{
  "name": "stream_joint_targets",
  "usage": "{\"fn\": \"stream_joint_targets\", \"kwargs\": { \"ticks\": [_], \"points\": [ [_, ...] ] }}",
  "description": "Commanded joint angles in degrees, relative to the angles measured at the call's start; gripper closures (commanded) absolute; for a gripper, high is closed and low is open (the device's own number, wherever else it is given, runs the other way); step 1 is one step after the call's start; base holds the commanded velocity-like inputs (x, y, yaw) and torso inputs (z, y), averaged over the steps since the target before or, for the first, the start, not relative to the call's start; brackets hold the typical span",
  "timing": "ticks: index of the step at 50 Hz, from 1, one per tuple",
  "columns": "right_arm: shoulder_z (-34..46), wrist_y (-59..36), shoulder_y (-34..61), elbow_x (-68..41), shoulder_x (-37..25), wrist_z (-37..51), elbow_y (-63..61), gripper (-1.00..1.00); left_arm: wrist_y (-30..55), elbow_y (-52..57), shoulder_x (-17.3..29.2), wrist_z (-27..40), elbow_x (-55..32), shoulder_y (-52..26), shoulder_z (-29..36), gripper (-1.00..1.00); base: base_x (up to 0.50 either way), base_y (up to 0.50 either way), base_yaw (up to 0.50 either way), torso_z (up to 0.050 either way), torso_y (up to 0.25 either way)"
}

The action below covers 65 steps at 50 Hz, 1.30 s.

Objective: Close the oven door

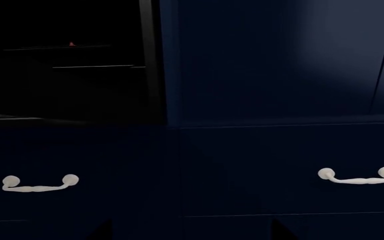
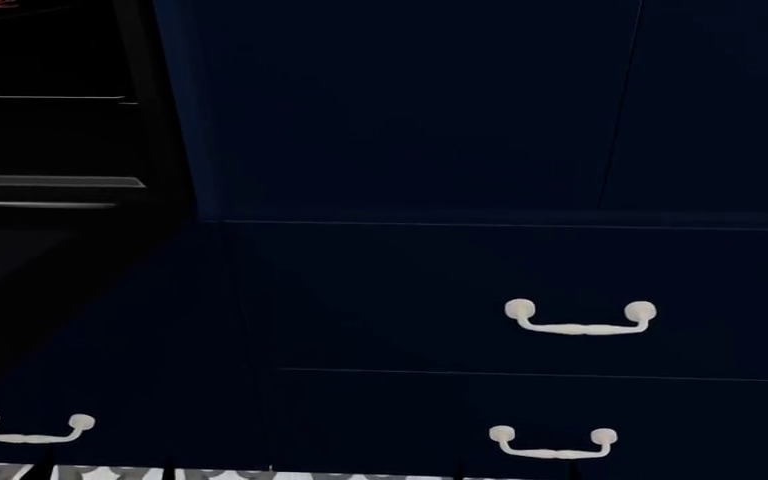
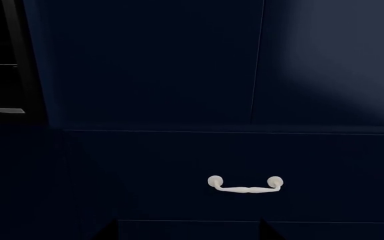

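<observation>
The oven door (image 2: 40, 262) is not shut. In the head view I read it as the flat black panel at the far left, dropped open below the oven (image 2: 37, 130), whose cavity is exposed with a rack (image 2: 44, 97) showing as a thin pale line. The panel is so dark against the navy fronts that I cannot fix its edges with certainty. I judge the task not yet begun in any visible way: the door has to be reached, lifted and pushed home, and all of that is left. Dark fingertips show at the bottom edge of both wrist views, set wide apart, so both pairs are open, but I cannot tell how near they are to the door. To the right of the oven is a tall navy cabinet (image 2: 411, 110), and under it a drawer (image 2: 518, 300) with a white handle (image 2: 580, 318). The head view alone shows a second drawer handle lower down (image 2: 552, 444) and a strip of patterned floor (image 2: 157, 472) at the near edge. The left wrist view sits closer to the oven, giving the rack lines and a small red thing (image 1: 71, 44) inside more clearly, plus a handle (image 1: 40, 183) below the oven. The right wrist view catches only a sliver of the oven at its edge and mostly faces the cabinet.
</observation>
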<state>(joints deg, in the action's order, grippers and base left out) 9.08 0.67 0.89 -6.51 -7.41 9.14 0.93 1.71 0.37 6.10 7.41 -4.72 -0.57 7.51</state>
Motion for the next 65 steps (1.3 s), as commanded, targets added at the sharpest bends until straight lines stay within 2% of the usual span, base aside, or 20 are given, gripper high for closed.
{"fn": "stream_joint_targets", "kwargs": {
  "ticks": [1, 65],
  "points": [
    [0.6, 0.3, 0.2, -0.5, -0.4, 0.5, 0.3, -1.00, -0.5, -0.3, 0.6, 0.8, -0.4, -0.2, 0.8, -1.00, 0.00, 0.00, 0.00, -0.050, 0.000],
    [3.0, -0.7, 0.7, -2.1, -2.4, 3.3, -0.1, -1.00, -0.2, 0.5, 3.0, 3.4, -3.2, -0.4, 3.4, -1.00, 0.00, 0.00, 0.00, -0.050, 0.000]
  ]
}}
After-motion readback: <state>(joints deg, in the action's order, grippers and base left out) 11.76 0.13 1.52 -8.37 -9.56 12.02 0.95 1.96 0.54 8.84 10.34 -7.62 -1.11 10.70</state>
